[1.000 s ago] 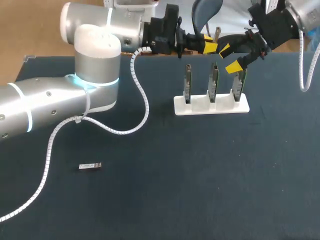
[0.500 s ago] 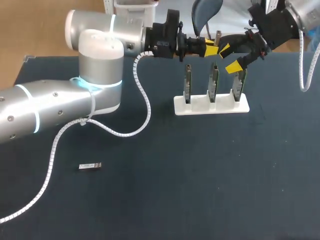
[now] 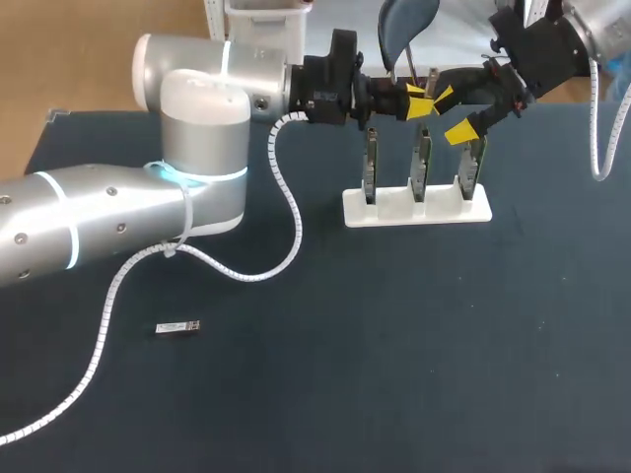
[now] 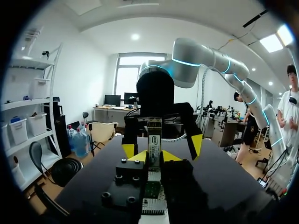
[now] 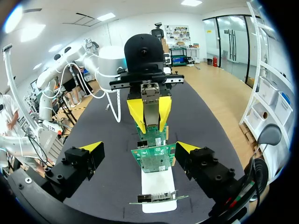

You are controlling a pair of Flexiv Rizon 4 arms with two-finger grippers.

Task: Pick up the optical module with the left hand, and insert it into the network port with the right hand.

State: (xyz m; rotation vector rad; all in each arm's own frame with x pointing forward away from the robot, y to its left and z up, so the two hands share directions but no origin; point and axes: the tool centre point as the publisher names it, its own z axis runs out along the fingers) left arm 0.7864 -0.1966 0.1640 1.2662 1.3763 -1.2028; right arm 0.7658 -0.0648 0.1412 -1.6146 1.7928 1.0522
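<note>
My left gripper (image 3: 418, 100) hangs above the white rack (image 3: 416, 210), shut on a slim metal optical module (image 4: 153, 140) that sticks out ahead of its yellow tips. Facing it, my right gripper (image 3: 452, 114) stands open, fingertips (image 5: 93, 150) wide apart. From the right wrist view the module (image 5: 150, 99) sits between the left gripper's (image 5: 149, 112) tips, beyond my own fingers. Three green port boards (image 3: 421, 158) stand upright in the rack, below both grippers. The nearest board (image 5: 153, 157) lies below the right gripper's open fingers.
A second small module (image 3: 178, 327) lies flat on the dark table (image 3: 394, 345) at the front left. The left arm's white cable (image 3: 286, 207) loops down over the table left of the rack.
My left arm has moved only slightly with the module. The right arm has stayed where it was, fingers still open.
</note>
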